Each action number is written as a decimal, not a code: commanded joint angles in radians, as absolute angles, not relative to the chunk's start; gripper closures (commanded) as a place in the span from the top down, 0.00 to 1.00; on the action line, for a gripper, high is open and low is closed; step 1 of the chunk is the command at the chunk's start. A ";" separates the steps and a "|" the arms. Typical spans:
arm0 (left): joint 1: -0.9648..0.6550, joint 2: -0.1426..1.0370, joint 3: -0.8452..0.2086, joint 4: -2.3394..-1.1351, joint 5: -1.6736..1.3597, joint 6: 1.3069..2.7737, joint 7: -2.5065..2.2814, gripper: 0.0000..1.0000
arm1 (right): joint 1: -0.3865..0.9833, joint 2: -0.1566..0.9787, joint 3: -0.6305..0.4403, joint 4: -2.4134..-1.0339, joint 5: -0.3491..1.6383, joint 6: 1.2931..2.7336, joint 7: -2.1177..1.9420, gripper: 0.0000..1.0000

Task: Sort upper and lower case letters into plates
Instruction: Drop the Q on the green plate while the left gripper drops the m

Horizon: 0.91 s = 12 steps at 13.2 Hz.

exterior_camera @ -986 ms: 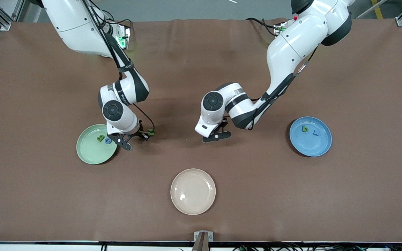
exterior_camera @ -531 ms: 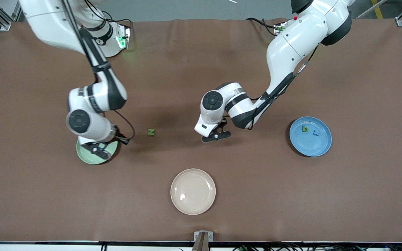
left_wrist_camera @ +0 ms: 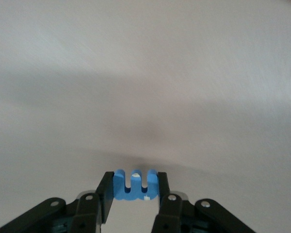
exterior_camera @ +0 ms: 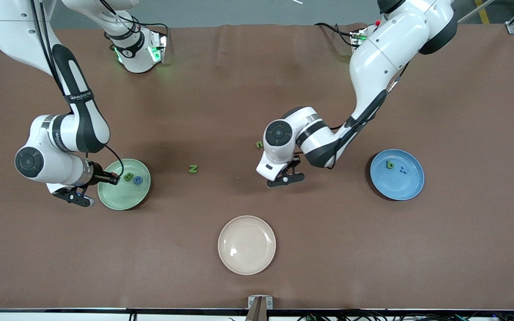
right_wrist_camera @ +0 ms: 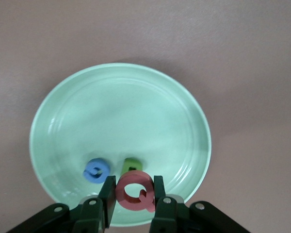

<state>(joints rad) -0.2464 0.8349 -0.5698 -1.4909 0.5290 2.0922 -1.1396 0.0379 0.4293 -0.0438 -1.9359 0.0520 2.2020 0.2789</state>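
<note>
Letters are the news: the red Q (right_wrist_camera: pixel 133 194) sits pinched in the right gripper (right_wrist_camera: pixel 132 187), over the rim of the mint plate (exterior_camera: pixel 118 198), just beside the green letter (right_wrist_camera: pixel 131 165) and the small blue one (right_wrist_camera: pixel 97 171) already lying in it. A second ago that gripper was at the plate's edge nearer the table's middle, close to the green N (exterior_camera: pixel 193 168). It has since swung across the plate to the right arm's end of the table, and the N lies bare on the cloth.

The left gripper (left_wrist_camera: pixel 135 182) has narrowed in the last second and now clamps a blue letter (left_wrist_camera: pixel 135 187), low over the cloth in the middle. Its arm has shifted slightly, uncovering a little green letter (exterior_camera: pixel 259 144) farther from the front camera.

The blue plate (exterior_camera: pixel 411 189), toward the left arm's end, holds two letters as before. The cream plate (exterior_camera: pixel 246 263) is unchanged.

By my reading, both hands are now loaded: the Q looks ready to drop into the mint plate, the blue letter must be carried to a plate, and two green letters wait.
</note>
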 commanded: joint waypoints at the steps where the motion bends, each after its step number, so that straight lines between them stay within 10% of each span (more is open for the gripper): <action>1: -0.093 0.706 -0.641 -1.574 0.515 2.045 -1.031 0.13 | -0.001 0.417 -0.023 -2.014 0.048 2.307 0.217 0.00; 7: 0.444 0.623 -0.938 -1.796 0.531 2.045 -0.772 0.13 | -0.017 0.462 -0.023 -2.040 0.048 2.414 0.193 0.01; 12: 0.650 0.615 -0.965 -1.940 0.644 2.115 -0.660 0.13 | -0.026 0.492 -0.023 -2.039 0.049 2.457 0.176 0.01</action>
<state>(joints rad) 0.5882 0.6527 -0.9512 -1.8541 0.5963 2.0576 -0.6801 -0.0029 0.5013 -0.0428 -2.0277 0.0520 2.4461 0.1903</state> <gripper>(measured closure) 0.599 0.643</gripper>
